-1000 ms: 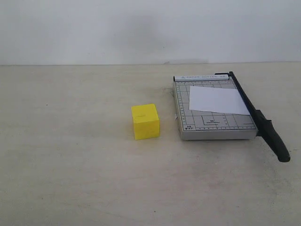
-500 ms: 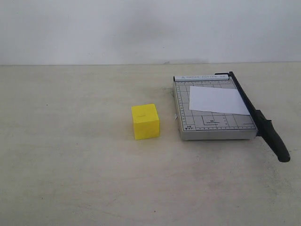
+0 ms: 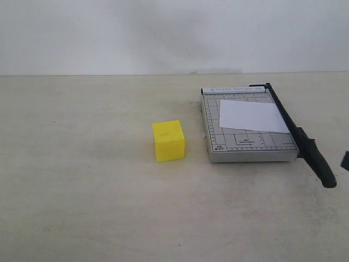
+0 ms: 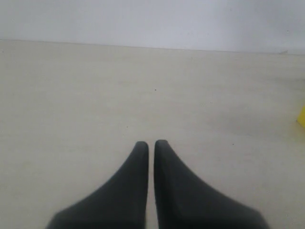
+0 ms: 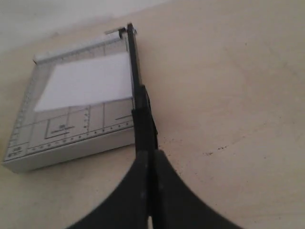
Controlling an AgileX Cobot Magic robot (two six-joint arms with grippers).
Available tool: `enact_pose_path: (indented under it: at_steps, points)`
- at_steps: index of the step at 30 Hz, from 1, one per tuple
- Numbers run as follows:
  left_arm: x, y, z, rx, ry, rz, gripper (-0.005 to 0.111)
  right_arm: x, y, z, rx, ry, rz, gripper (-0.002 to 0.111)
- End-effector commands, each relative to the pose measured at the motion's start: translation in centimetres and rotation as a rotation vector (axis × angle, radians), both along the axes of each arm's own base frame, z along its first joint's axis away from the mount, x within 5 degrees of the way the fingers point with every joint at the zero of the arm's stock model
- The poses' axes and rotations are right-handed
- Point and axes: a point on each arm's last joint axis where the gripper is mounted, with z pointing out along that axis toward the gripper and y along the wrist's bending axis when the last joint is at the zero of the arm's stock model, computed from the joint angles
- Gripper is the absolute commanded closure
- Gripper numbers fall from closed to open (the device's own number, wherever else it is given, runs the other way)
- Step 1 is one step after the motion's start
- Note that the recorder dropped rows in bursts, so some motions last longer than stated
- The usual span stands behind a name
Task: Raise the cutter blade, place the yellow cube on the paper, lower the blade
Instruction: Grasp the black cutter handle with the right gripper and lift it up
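The yellow cube (image 3: 168, 141) sits on the table left of the grey trimmer (image 3: 245, 143); a sliver of the cube (image 4: 301, 116) also shows in the left wrist view. The white paper (image 3: 251, 115) lies on the trimmer board, with the black cutter blade (image 3: 297, 134) lying flat along its right edge. My left gripper (image 4: 148, 142) is shut over bare table, holding nothing. My right gripper (image 5: 153, 151) is shut and lined up just short of the blade (image 5: 138, 95), hiding its handle end. In the exterior view only a dark tip of this gripper (image 3: 345, 160) shows, right of the handle.
The beige table (image 3: 82, 191) runs wide to the left and front of the cube. A pale wall (image 3: 163, 33) rises behind the table's far edge. The paper (image 5: 88, 81) covers the far part of the gridded board (image 5: 62, 131).
A dark tip of my right gripper has come into the exterior view at the right edge, near the blade handle. Cube, paper and blade have not moved.
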Motion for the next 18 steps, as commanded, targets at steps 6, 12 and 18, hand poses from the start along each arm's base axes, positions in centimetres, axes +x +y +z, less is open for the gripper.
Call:
enact_pose_path:
  at_steps: [6,12,18]
  points:
    - [0.0,0.0,0.1,-0.012,-0.006,-0.001,0.102,6.7,0.9,2.8,-0.301,-0.025,0.237,0.052]
    - [0.0,0.0,0.1,-0.012,-0.006,-0.001,0.102,7.2,1.0,2.6,-0.206,-0.039,0.201,0.046]
    - [0.0,0.0,0.1,-0.012,-0.006,-0.001,0.102,9.4,1.4,-3.0,-0.28,0.09,0.305,0.051]
